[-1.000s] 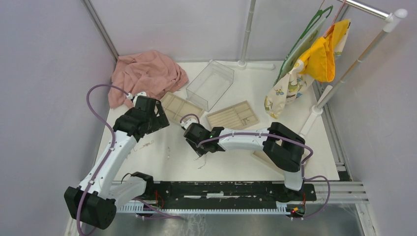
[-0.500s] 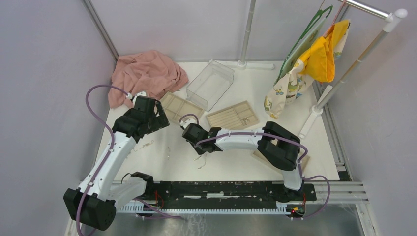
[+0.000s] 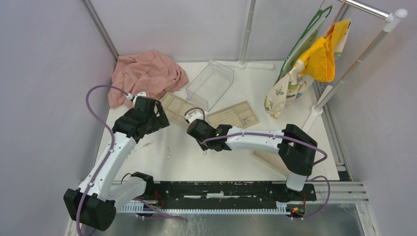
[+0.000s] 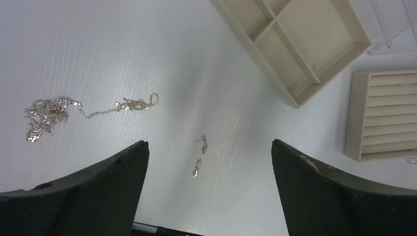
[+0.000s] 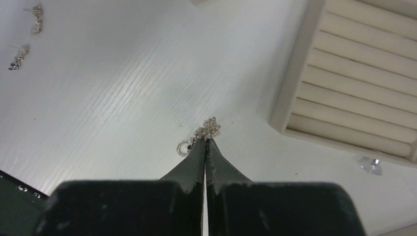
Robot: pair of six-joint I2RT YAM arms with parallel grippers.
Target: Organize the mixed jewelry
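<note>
The mixed jewelry lies scattered on the white table: a tangled silver chain [image 4: 49, 110] [image 3: 142, 145] and two small earring pieces [image 4: 203, 143] [image 3: 168, 151]. My right gripper [image 5: 205, 140] [image 3: 204, 147] is shut on a small bunched silver chain [image 5: 208, 129], with a little ring [image 5: 184, 146] hanging beside the tips. It sits just left of the ridged beige tray [image 5: 364, 83] [image 3: 232, 115]. My left gripper [image 4: 209, 142] [image 3: 160, 117] stands wide open above the table, holding nothing, with the earring pieces below the gap.
A beige compartment tray [image 3: 179, 107] [image 4: 295, 44] lies beside a clear plastic box [image 3: 210, 83]. A pink cloth [image 3: 145, 76] is heaped at the back left. A rack with hanging bags [image 3: 314, 54] stands at the right. A tiny clear piece [image 5: 371, 164] lies near the ridged tray.
My right gripper has shut on the small chain near the table's middle and moved up and slightly right toward the ridged tray. The left arm has not moved.
</note>
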